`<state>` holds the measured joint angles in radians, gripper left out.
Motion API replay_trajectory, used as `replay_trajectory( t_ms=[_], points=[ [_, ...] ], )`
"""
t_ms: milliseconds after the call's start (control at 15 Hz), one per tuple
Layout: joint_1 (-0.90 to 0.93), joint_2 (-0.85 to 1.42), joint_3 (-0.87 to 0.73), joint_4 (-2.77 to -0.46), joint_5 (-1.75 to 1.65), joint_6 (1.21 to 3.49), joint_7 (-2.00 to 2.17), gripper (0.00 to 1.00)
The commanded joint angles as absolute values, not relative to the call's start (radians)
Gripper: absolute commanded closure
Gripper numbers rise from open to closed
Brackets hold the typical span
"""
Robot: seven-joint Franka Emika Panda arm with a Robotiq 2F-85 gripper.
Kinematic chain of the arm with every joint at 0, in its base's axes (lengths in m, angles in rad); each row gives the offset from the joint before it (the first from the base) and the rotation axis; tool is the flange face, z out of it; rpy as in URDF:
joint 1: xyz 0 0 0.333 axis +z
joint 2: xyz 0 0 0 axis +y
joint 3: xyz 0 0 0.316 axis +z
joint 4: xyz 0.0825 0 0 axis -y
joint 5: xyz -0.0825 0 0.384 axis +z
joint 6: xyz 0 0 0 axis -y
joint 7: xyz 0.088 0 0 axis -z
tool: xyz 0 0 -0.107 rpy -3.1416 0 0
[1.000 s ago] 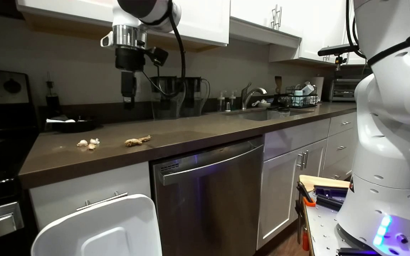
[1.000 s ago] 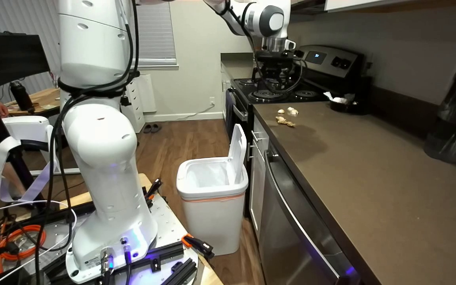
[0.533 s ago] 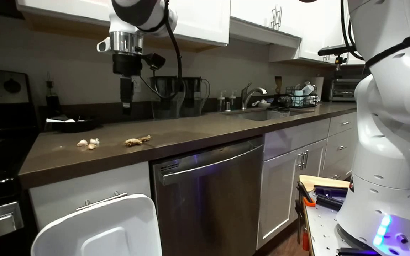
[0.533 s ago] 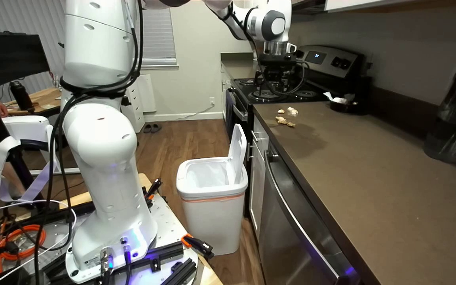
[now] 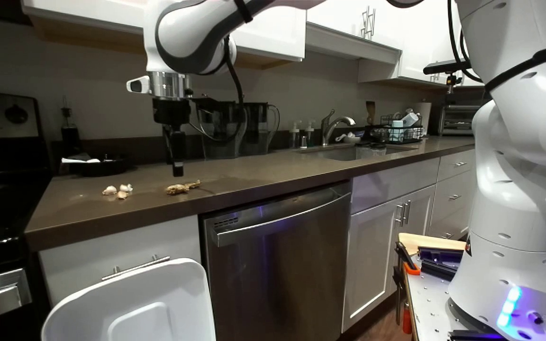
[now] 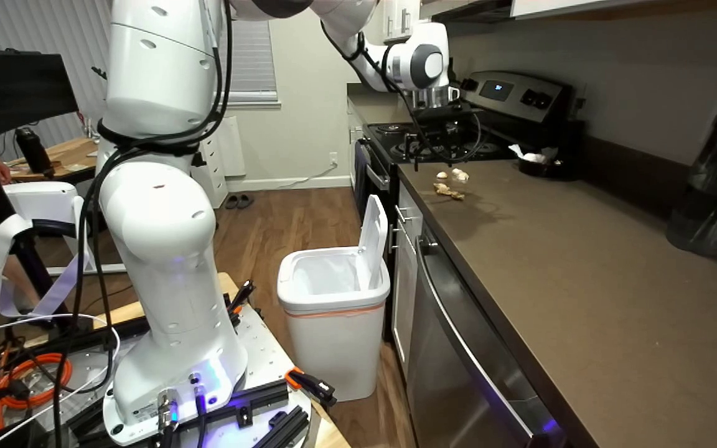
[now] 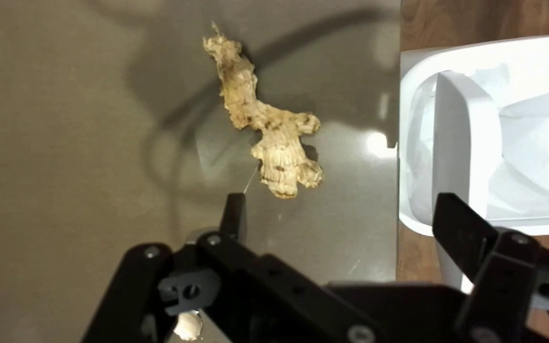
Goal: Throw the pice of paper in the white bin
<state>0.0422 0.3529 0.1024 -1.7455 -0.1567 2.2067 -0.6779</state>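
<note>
A grey-brown countertop point(image 6: 582, 261) runs along a kitchen wall point(image 5: 296, 90), with a stove point(image 6: 514, 102) at its end and a steel-fronted dishwasher point(image 5: 277, 270) beneath. A white robot arm point(image 6: 159, 205) rises from a table point(image 5: 432, 298) opposite and stretches out over the counter. On the wooden floor point(image 6: 265, 230), just beside the cabinet fronts point(image 5: 126, 246), stands a white bin point(image 6: 337, 348), upright and open, its lid point(image 6: 373, 239) standing nearly vertical on the counter side and a pale liner point(image 6: 324, 277) inside. The black gripper point(image 7: 342, 214) hangs from the arm, pointing down above the countertop; the wrist view shows its fingers point(image 7: 460, 233) spread wide apart, holding nothing. Towards the stove sits a round black dish point(image 6: 536, 169) with something white point(image 5: 79, 161) in it or on its rim, too small to identify. Near the gripper, close to the counter's front edge, lies a knobbly, branched tan root point(image 7: 274, 128) that looks like ginger rather than paper. In the wrist view it rests on the counter beyond the fingertips, nearer the finger on the picture's left and apart from both, with the bin's opening across the counter edge. Smallest are three pale pieces point(image 5: 110, 191), perhaps garlic, grouped on the counter between the root and the stove.
</note>
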Motion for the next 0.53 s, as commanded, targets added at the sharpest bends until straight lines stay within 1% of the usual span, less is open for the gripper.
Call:
replay_trajectory(
  t_ms=[0, 200, 333, 400, 467],
  points=[
    [0.007, 0.384, 0.117, -1.744, -0.123, 2.24, -0.761, 0.0],
    [-0.015, 0.426, 0.113, -1.725, -0.107, 2.216, -0.812, 0.0],
    [-0.029, 0.45, 0.113, -1.719, -0.103, 2.218, -0.837, 0.07],
    [-0.036, 0.461, 0.113, -1.715, -0.101, 2.219, -0.85, 0.14],
    [-0.04, 0.472, 0.113, -1.709, -0.1, 2.219, -0.856, 0.3]
  ],
)
